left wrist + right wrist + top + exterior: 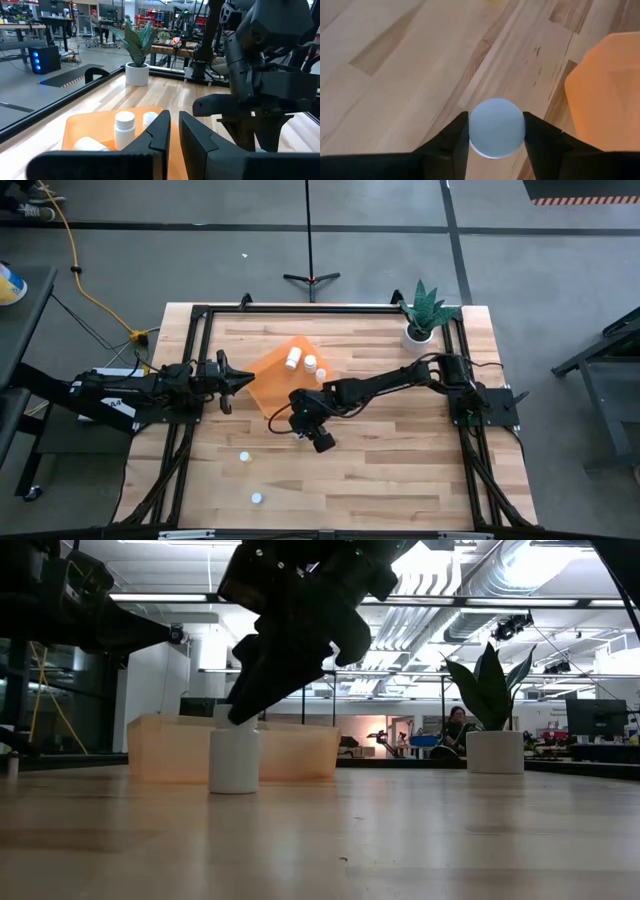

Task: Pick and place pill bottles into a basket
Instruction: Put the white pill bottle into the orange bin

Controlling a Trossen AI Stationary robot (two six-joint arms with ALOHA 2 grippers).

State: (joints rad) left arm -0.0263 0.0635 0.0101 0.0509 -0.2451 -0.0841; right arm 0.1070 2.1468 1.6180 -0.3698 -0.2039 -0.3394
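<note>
The right tool [496,131] reaches down near the middle of the desk [400,480], just off the basket's [272,375] corner, its fingers [447,142] closed against both sides of an upright pill bottle [497,127] that stands on the wood. The left tool [240,379] waits at the basket's left side, fingers narrow and holding nothing. Three bottles [293,359] sit in the basket's far part; two more [244,457] stand toward the desk's near edge. A potted plant [422,315] occupies the far right corner.
</note>
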